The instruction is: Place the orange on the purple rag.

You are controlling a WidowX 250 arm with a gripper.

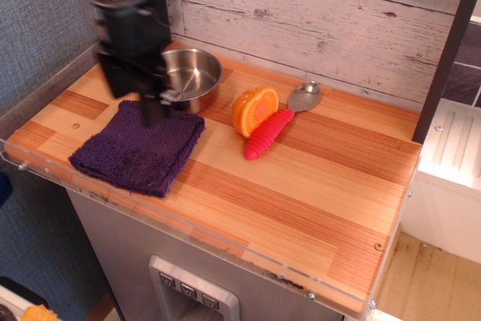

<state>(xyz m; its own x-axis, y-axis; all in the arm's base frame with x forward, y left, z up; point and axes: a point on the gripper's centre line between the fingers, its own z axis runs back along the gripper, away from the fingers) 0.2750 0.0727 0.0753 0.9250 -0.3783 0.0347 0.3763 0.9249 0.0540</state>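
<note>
Orange point(254, 110) sits mid-bench point(316, 186), touching the spoon point(279, 122), at 3 o'clock from the rag point(139, 146). It looks light, rigid and slick, so pinching across the rind seems best. The gripper point(154, 107) is blurred; its state cannot be told.

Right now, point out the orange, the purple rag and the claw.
orange point(255, 110): observation image, on its cut face.
purple rag point(139, 149): observation image, middle of the cloth.
claw point(156, 114): observation image, blurred tip above the rag.
</note>
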